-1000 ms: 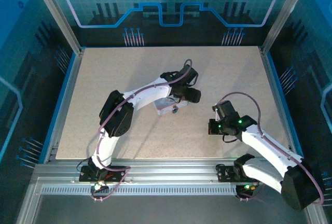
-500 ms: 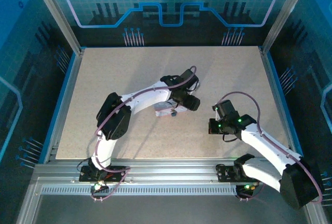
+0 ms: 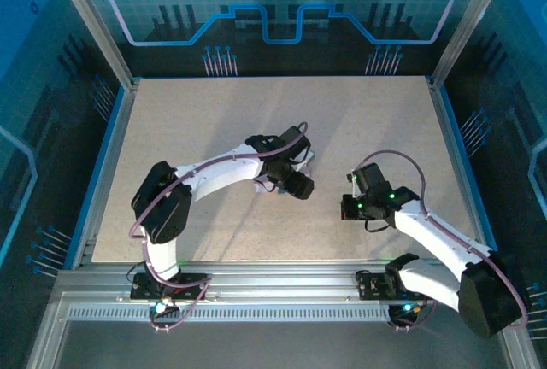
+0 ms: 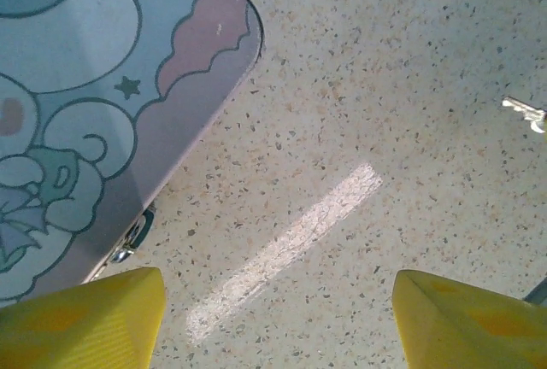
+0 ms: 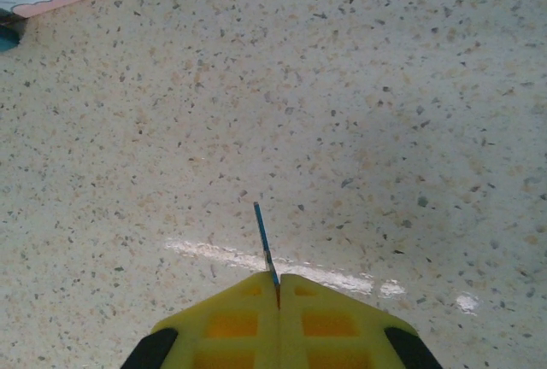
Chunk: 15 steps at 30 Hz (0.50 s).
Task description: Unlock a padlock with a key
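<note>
Tiny dark bluish padlock [image 4: 137,231] sits tucked against the lavender cartoon-lidded tin [image 4: 102,113]; it looks light, hard and prone to skid, so pinch its body; thin silvery key [image 4: 526,113] lies flat, well apart, on the speckled table [image 4: 385,44], open room around; left gripper [image 4: 278,318] gapes; right gripper [image 5: 278,284] is clamped on a bluish sliver [image 5: 261,237].

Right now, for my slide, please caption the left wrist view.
Open left pincer above the speckled table, beside the cartoon-printed tin with the dark padlock at its edge.
</note>
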Available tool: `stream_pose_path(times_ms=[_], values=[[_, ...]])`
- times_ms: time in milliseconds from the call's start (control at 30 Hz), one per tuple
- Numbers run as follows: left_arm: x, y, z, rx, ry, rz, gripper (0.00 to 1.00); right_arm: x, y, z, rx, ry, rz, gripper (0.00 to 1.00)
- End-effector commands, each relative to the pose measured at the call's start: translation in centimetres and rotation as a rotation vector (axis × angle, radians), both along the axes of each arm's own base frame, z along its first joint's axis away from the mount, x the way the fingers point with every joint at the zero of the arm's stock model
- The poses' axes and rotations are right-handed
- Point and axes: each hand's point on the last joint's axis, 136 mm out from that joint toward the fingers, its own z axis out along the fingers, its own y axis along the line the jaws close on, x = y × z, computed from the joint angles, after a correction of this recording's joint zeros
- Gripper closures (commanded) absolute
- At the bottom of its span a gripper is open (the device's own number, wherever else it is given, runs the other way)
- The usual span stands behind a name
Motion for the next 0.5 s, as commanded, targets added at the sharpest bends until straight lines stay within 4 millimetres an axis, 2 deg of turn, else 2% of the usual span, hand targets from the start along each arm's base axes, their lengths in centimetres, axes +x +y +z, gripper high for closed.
stream_pose_path(times_ms=[0,100,200,400,467], values=[[1.1,1.1,2.9,-0.060,-0.044,0.089,0.27,1.1,0.6,1.3,0.037,-0.032,0.010,1.00],[1.3,2.3,4.0,-0.115,-0.023,0.165,0.27,1.1,0.6,1.3,0.033,-0.031,0.010,1.00],[0.2,2.8,4.1,-0.144,-0.001,0.169,0.27,1.1,0.5,1.3,0.028,-0.031,0.008,1.00],[-3.0,4.6,2.6,-0.163,0.061,0.239,0.28,1.1,0.5,1.0,0.023,-0.022,0.005,1.00],[-3.4,4.8,1.8,-0.161,0.086,0.254,0.27,1.2,0.5,0.9,0.023,-0.020,0.005,1.00]])
